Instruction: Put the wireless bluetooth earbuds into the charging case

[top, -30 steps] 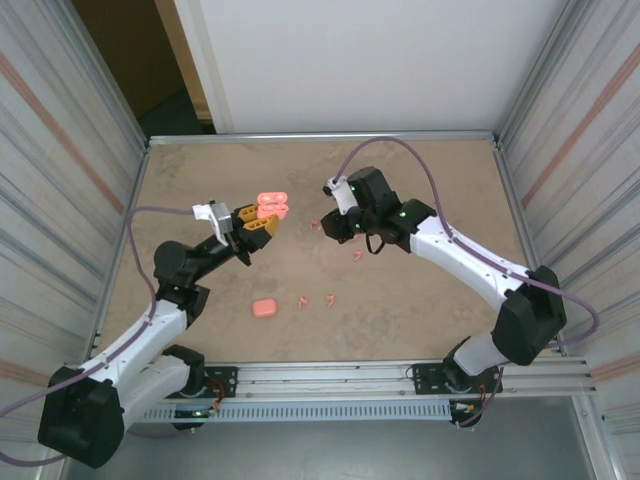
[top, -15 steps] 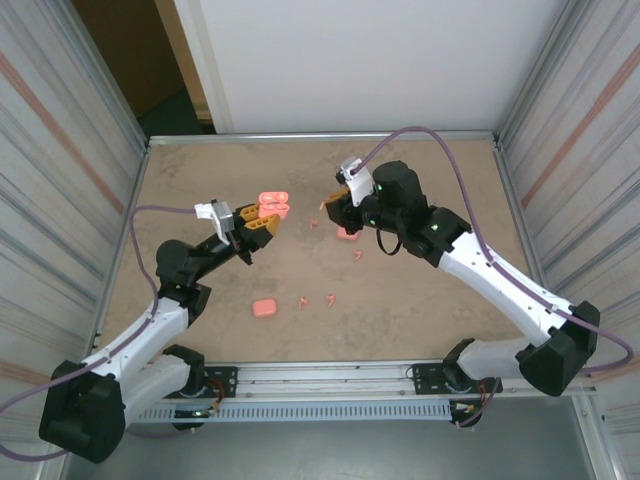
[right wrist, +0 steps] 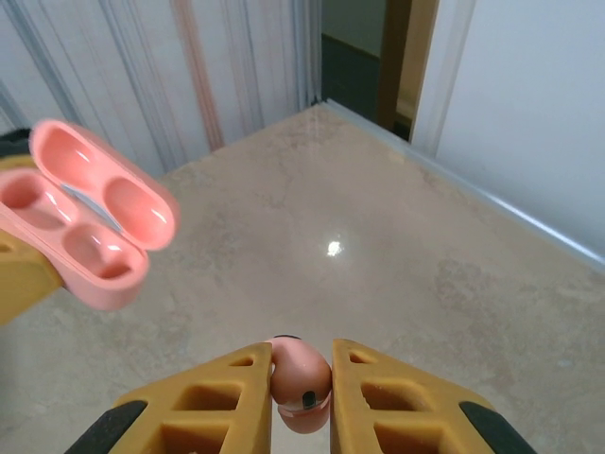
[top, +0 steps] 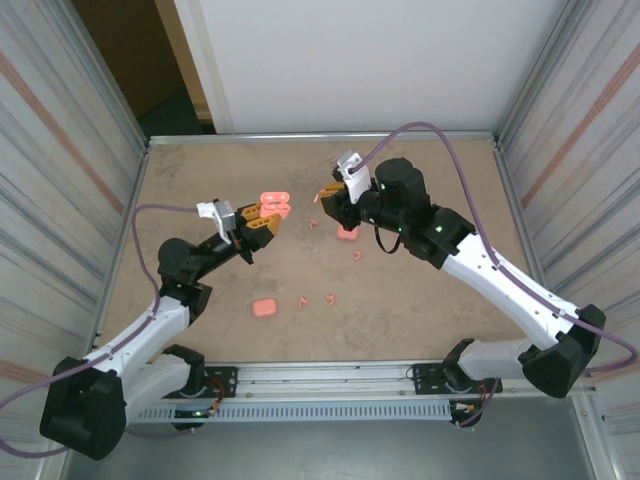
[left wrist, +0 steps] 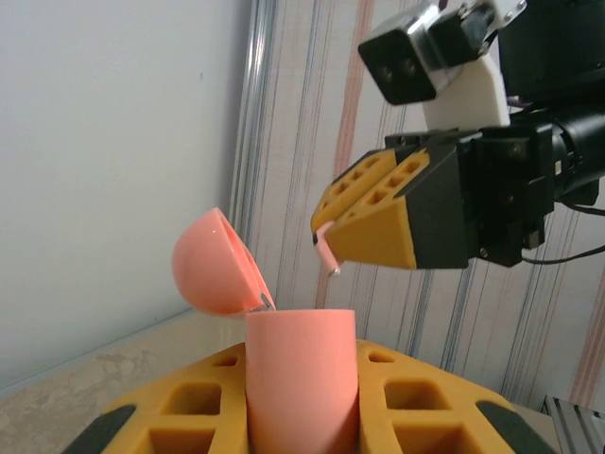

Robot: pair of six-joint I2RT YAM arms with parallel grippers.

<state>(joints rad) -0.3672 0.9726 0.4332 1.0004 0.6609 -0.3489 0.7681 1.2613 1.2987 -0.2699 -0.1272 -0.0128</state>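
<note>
Pinching earbud [right wrist: 301, 378] in right tool [left wrist: 328, 244], stem down, I saw open charging case [left wrist: 301, 371], clamped in left tool [top: 262, 224], leftward, slightly below.

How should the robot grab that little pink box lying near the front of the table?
Probably from straight above, pinching the pink box across its shorter width, at the middle. It lies flat on the table, so only its top and sides are reachable, and its rounded corners would likely slip. The two tiny earbuds beside it lie apart, leaving room.
</note>
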